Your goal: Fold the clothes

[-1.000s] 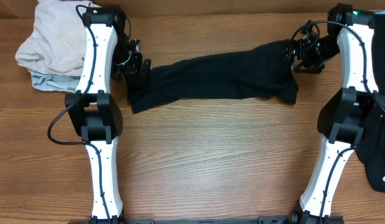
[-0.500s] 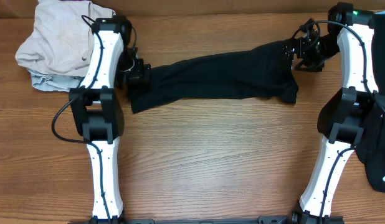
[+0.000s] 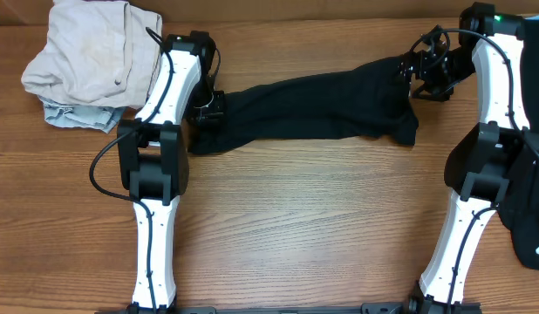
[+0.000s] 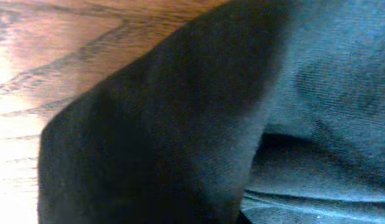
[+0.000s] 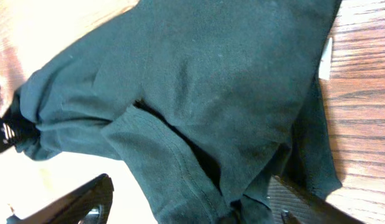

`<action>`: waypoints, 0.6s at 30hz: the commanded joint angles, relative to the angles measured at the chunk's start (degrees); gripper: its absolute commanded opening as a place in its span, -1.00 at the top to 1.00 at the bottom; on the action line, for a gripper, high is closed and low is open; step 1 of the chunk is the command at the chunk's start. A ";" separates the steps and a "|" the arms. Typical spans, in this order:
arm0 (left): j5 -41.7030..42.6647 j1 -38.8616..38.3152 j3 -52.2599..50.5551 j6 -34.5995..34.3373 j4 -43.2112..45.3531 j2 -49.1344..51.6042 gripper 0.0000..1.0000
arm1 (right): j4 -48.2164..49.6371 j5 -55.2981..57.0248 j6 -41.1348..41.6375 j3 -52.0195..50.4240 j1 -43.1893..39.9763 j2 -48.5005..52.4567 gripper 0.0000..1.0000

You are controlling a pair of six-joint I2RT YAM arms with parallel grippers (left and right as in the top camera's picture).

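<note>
T-shirt (image 3: 313, 109) along the far edge of the worktop (image 3: 296, 227): left hand (image 3: 210, 109), grip hidden by cloth, has pushed its end rightward, right hand (image 3: 415, 77) spread wide, so folding has barely begun

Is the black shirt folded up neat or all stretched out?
Stretched out, not folded. The black T-shirt lies as a long, wrinkly band across the wooden table, bunched at both ends.

black t-shirt (image 3: 313, 109) stretched in a bunched band across the far table.
</note>
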 commanded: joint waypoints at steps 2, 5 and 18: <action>-4.33 3.48 1.31 0.00 -1.75 0.28 0.84 | -0.72 -0.59 0.04 0.26 0.55 -1.55 -0.34; -4.66 5.49 7.58 2.95 -4.09 0.28 0.89 | -1.36 -0.63 0.07 0.22 1.49 -1.55 0.42; -4.48 5.07 30.95 14.38 -10.93 0.28 0.92 | 2.64 -0.59 3.43 -1.84 10.34 -1.53 0.92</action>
